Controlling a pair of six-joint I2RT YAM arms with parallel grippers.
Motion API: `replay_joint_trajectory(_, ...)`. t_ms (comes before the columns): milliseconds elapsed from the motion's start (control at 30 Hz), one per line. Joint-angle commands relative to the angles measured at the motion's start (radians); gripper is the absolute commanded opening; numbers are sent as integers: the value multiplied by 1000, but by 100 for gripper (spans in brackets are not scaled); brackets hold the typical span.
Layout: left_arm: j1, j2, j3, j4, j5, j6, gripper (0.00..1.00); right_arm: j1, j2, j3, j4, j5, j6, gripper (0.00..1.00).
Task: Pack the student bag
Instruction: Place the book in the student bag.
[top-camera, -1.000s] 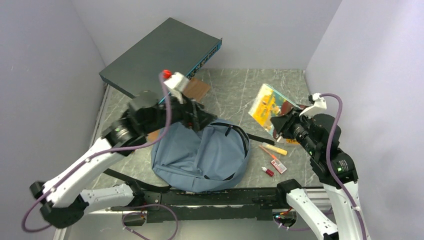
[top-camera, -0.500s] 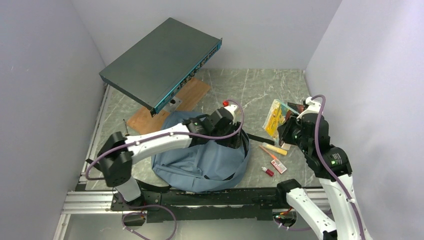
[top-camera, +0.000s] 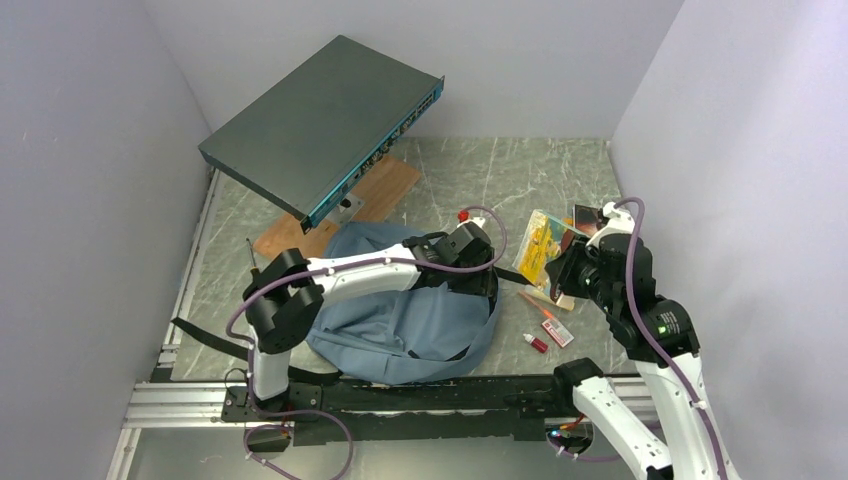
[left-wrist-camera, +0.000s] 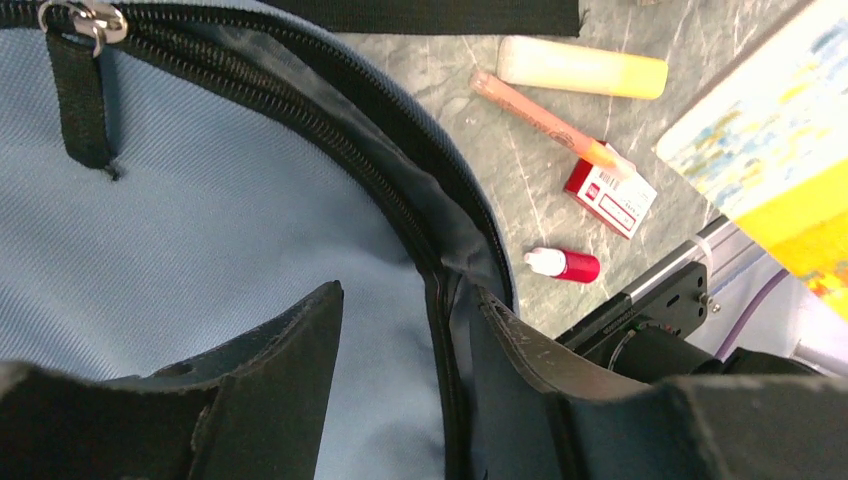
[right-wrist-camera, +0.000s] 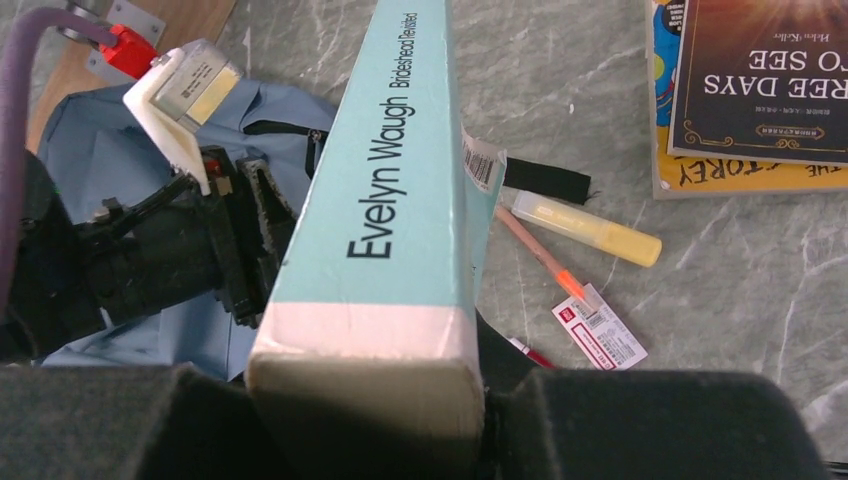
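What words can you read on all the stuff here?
"Evelyn Waugh": spine of the turquoise book.
"Brideshead Revisited": same spine.
"REE DAYS", "O SEE": dark book, upside down, cut off.
"STOREY": yellow book, upside down.
Red-and-white packet: too small to read.

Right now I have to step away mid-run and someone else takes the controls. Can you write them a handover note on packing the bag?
Left end effector: jaws apart, straddling the zipper rim of the bag, not clamped.
Right end effector: shut on a turquoise book, held in the air beside the bag's opening.
Done: the bag is unzipped. Whether anything is inside cannot be seen.
Left: grip the rim and hold the opening wide, then slide the book in. After that, probably the two other books, highlighter, pen and small red bottle lying on the table.
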Motion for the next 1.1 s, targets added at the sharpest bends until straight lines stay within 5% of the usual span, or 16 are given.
replay_joint_trajectory(0,-10,31,66,34,-37,-28,54,3,-27,40,121,-5,4,0)
replay_joint_trajectory(400,-23,119,99,11,-60,-36,34,2,-41,27,120,4,-12,0)
replay_joint_trajectory(567,-22,68,112,-20,-130,75,1,1,-37,28,119,-18,-25,0)
replay_joint_trajectory(833,-9,-157,6,14,-150,347,0,1,5,48,133,-225,-45,0)
replay_joint_trajectory(1067,30,-267,-17,-12,-34,422,0,3,32,13,170,-390,28,0)
